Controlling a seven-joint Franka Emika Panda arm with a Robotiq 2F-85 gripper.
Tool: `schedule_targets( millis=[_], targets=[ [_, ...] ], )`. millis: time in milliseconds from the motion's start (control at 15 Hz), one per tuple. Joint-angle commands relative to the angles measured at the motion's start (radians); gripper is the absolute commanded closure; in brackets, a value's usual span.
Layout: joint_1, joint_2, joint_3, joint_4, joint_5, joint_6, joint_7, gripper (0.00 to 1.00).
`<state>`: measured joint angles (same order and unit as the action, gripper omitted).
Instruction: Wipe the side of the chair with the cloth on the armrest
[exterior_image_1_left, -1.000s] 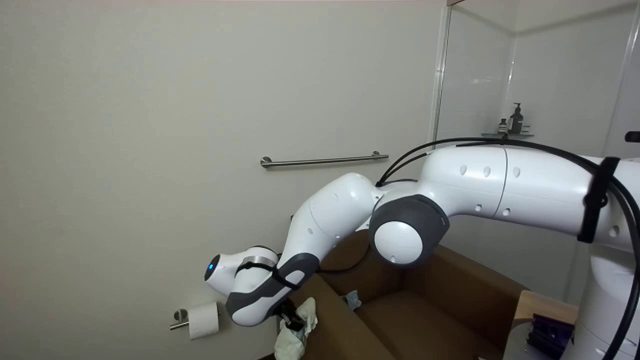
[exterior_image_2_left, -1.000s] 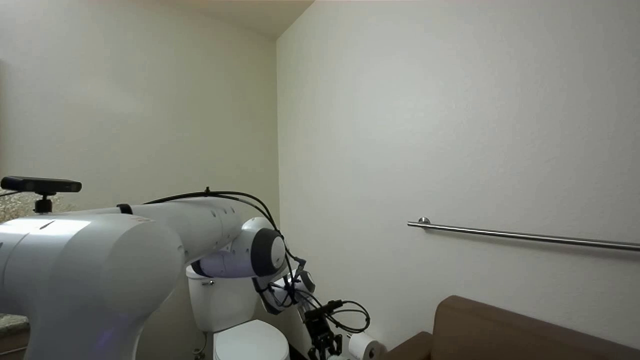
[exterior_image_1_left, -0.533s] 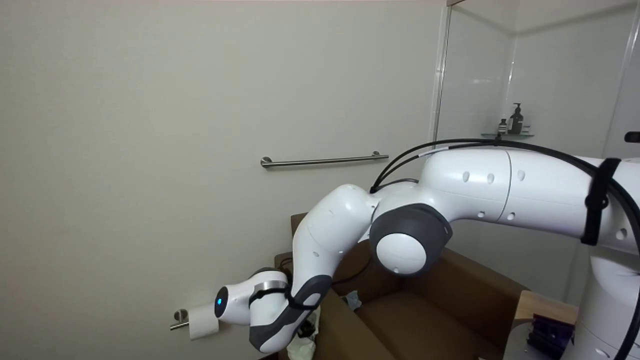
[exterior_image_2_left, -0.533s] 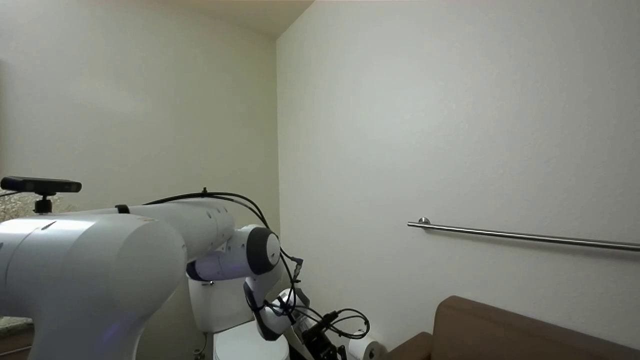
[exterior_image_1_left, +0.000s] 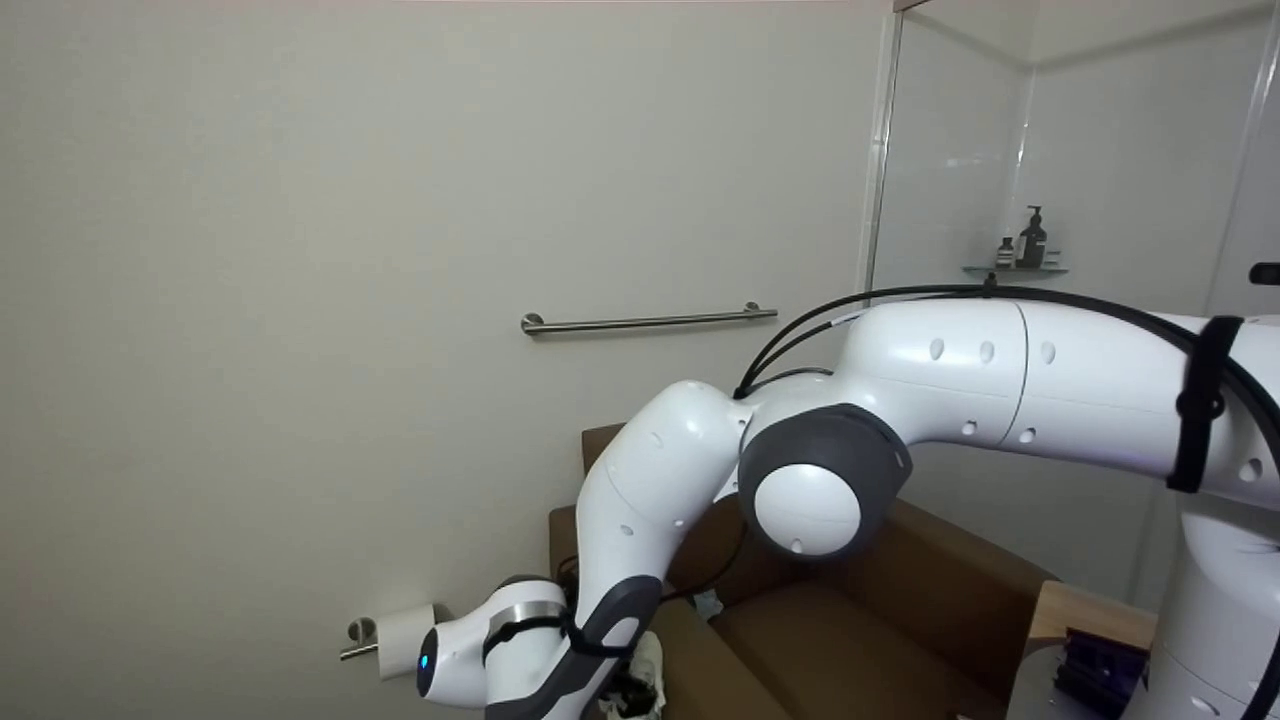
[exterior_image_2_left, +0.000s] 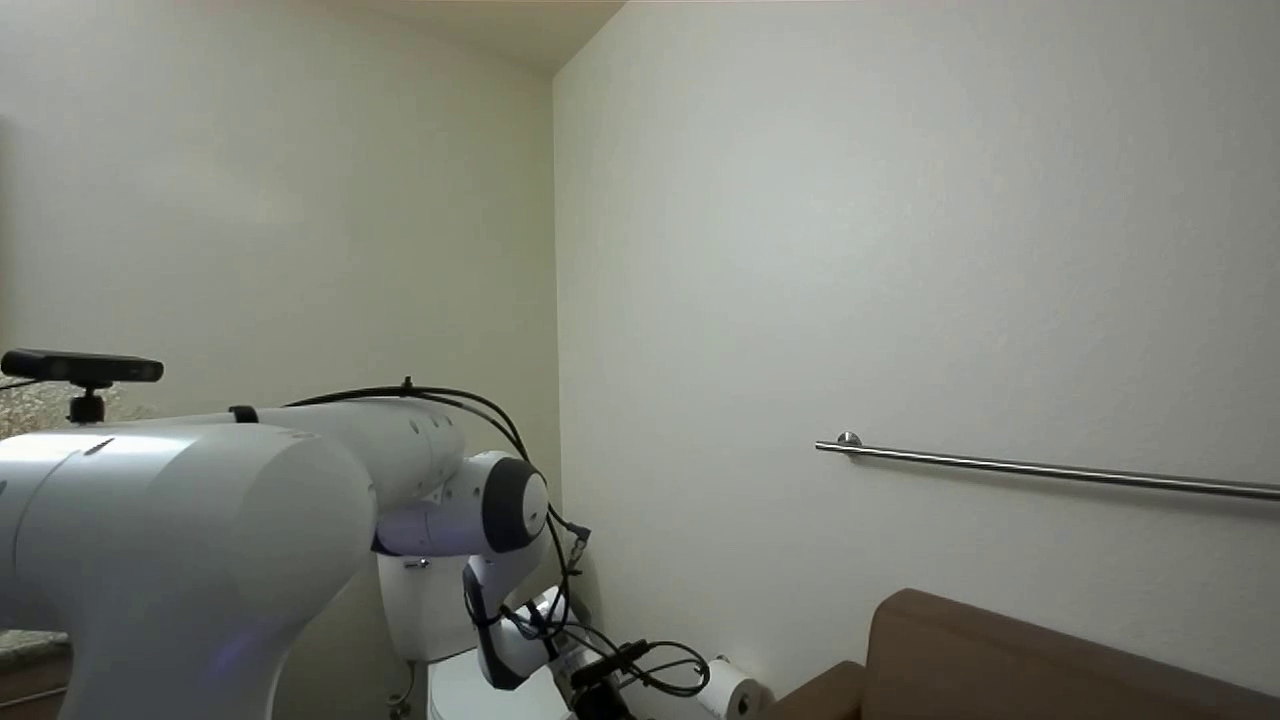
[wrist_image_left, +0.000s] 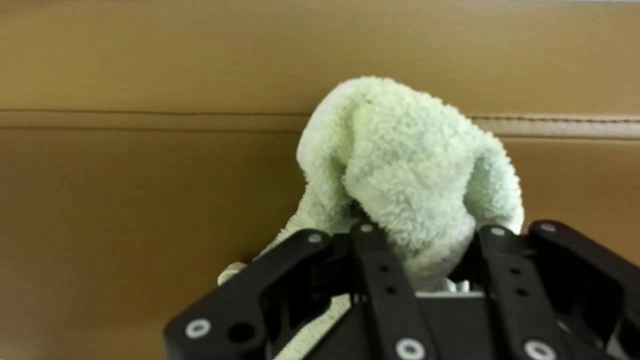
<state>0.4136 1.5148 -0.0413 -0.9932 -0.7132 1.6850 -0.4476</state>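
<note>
The brown leather chair (exterior_image_1_left: 850, 650) stands below the arm in an exterior view; its backrest also shows in an exterior view (exterior_image_2_left: 1010, 665). In the wrist view the pale fluffy cloth (wrist_image_left: 410, 150) is bunched against the chair's brown panel (wrist_image_left: 140, 200), across a stitched seam. My gripper (wrist_image_left: 425, 240) is shut on the cloth, with folds squeezed between the fingers. Part of the cloth (exterior_image_1_left: 648, 672) shows beside the armrest (exterior_image_1_left: 715, 660) in an exterior view, mostly behind the wrist. The fingertips are out of frame in an exterior view, where only the gripper's upper body (exterior_image_2_left: 600, 690) shows.
A toilet roll (exterior_image_1_left: 402, 640) hangs on the wall beside the wrist. A steel bar (exterior_image_1_left: 650, 322) is fixed above the chair. A small pale-blue cloth (exterior_image_1_left: 707, 604) lies on the chair. A toilet (exterior_image_2_left: 490, 685) stands behind the arm. A side table (exterior_image_1_left: 1090, 612) stands near the base.
The arm has lowered, and the gripper has moved down with the cloth still held. In an exterior view the cloth has shifted right along the armrest; in an exterior view the gripper has shifted left.
</note>
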Motion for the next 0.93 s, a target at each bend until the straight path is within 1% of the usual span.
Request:
schedule_targets(
  millis=[0,200,333,467,600,867],
  targets=[
    [-0.018,0.0,0.034,-0.048,0.008,-0.098,-0.072,0.93],
    [-0.018,0.0,0.061,-0.061,0.014,-0.14,-0.116,0.93],
    [-0.019,0.0,0.081,-0.051,0.017,-0.175,-0.167,0.93],
    [-0.021,0.0,0.1,-0.036,0.016,-0.204,-0.244,0.93],
    [-0.022,-0.017,0.109,-0.045,0.017,-0.219,-0.334,0.93],
    [-0.032,-0.011,0.123,0.026,0.019,-0.314,-0.54,0.93]
  ],
)
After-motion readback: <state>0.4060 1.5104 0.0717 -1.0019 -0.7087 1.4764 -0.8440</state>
